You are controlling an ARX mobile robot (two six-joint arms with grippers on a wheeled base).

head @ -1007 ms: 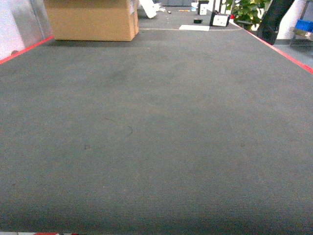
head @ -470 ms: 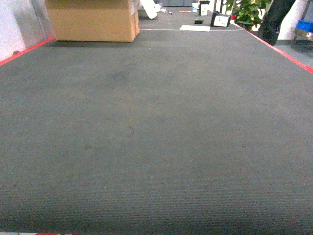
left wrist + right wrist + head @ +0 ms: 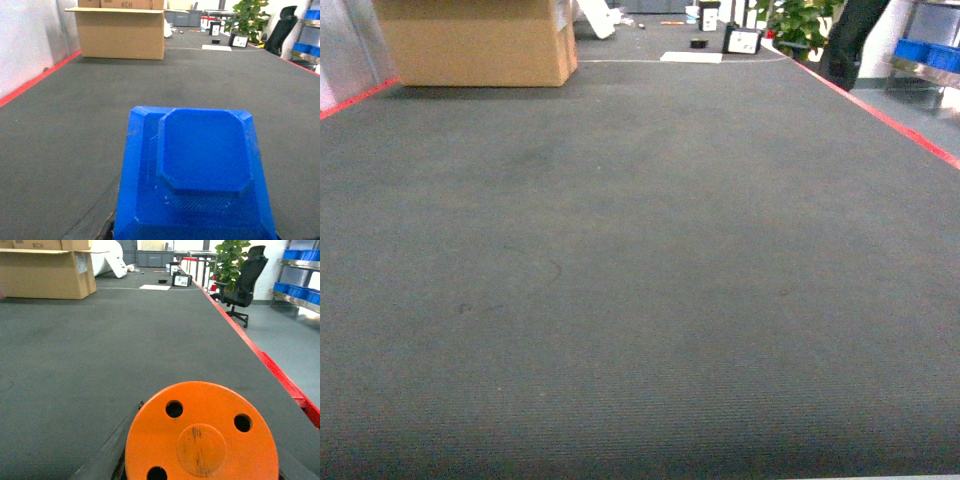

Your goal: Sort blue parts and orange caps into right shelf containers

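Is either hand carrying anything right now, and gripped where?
Left: blue part; right: orange cap. Both fill the wrist views; grip points are hidden.

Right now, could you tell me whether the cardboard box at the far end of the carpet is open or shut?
Open: in the left wrist view the cardboard box has its top flaps spread outward.

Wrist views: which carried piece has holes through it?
The orange cap in the right wrist view: round, three holes visible around a raised centre. The blue part in the left wrist view is squarish, with no holes visible.
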